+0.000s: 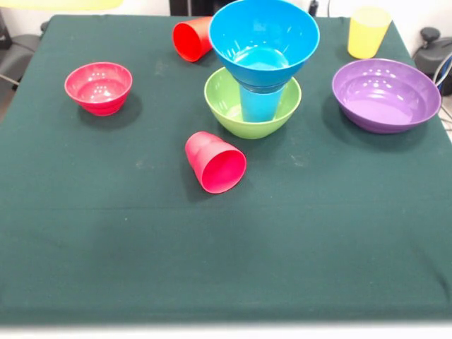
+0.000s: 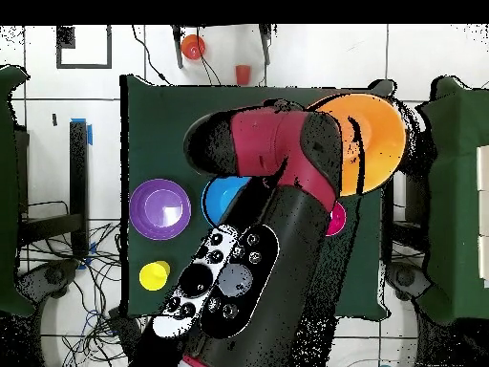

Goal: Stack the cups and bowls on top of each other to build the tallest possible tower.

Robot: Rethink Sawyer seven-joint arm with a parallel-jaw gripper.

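The tower stands at the table's middle back: a light blue cup [image 1: 258, 103] upright in the green bowl [image 1: 252, 106], with the medium blue bowl [image 1: 263, 42] on top; it shows beside the arm in the overhead view [image 2: 220, 197]. One red cup [image 1: 215, 162] lies on its side in front of it. Another red cup [image 1: 192, 38] lies behind. The yellow cup [image 1: 368, 32] stands upright at back right. The huge orange-yellow bowl [image 2: 372, 141] hangs in the air at the arm's end, where my gripper [image 2: 336, 143] holds it. Its rim [image 1: 60, 3] shows at the front view's top edge. The small dark blue bowl is out of view.
The small red bowl [image 1: 99, 87] sits at the left and the wide purple bowl [image 1: 385, 94] at the right, both upright. The arm [image 2: 248, 248] covers much of the table from above. Two small red things [image 2: 193, 46] lie on the floor beyond the table.
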